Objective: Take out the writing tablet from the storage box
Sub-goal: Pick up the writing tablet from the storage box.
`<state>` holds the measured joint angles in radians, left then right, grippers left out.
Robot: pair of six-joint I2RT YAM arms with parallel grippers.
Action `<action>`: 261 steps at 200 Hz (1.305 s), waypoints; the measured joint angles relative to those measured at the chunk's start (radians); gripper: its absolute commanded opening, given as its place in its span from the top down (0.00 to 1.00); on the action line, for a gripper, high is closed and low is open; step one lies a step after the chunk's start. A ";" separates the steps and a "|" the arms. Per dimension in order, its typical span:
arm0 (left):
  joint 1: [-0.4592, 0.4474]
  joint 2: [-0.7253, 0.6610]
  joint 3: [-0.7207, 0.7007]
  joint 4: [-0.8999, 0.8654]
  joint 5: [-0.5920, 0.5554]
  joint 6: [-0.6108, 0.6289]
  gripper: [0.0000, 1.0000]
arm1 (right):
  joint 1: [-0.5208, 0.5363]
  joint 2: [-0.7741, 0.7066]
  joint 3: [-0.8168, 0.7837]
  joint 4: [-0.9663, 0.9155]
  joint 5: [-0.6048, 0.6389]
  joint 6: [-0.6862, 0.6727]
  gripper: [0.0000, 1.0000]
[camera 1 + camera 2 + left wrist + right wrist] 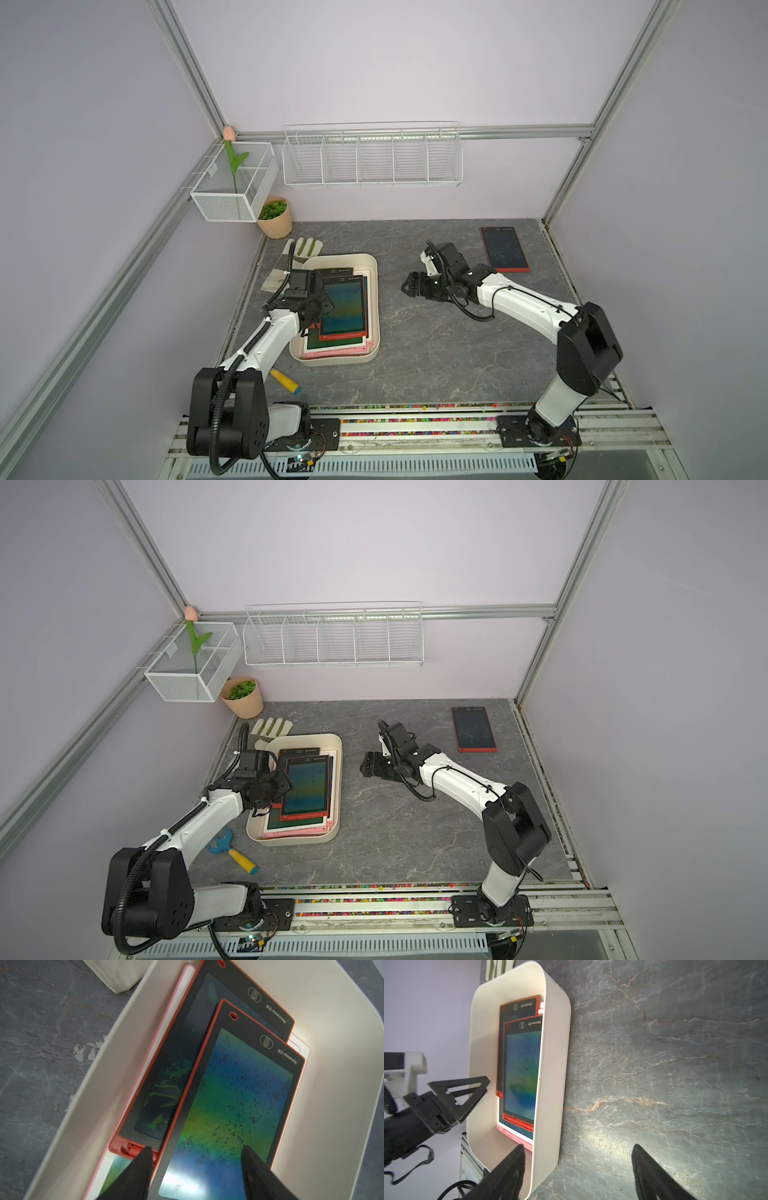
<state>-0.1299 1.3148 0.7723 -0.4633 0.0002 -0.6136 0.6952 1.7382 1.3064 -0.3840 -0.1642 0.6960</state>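
The storage box (375, 291) (339, 771) is a cream-white tub on the left of the grey table, with several writing tablets stacked in it. The top writing tablet (345, 307) (234, 1105) (522, 1072) has a red frame and a green-blue screen. My left gripper (328, 305) (197, 1152) hangs open just above the stack's left side. One of its fingertips (145, 1157) is over the lower red tablet's stylus end, while the second one is over the top screen. My right gripper (409, 286) (578, 1147) is open over bare table, right of the box and apart from it.
Another red-framed tablet (504, 249) lies flat at the back right. A work glove (295, 257) lies behind the box and a potted plant (274, 218) stands in the back left corner. Near the left arm's base lies a yellow-handled tool (239, 856). Wire baskets (372, 158) hang on the walls.
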 measured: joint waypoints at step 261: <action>0.008 0.100 -0.063 0.160 0.237 0.051 0.34 | 0.121 0.308 0.156 0.130 -0.077 0.060 0.35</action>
<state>-0.1223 1.4143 0.7094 -0.3031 0.2371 -0.5621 0.8162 2.0460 1.4628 -0.2535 -0.2417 0.7559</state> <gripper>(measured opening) 0.661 0.654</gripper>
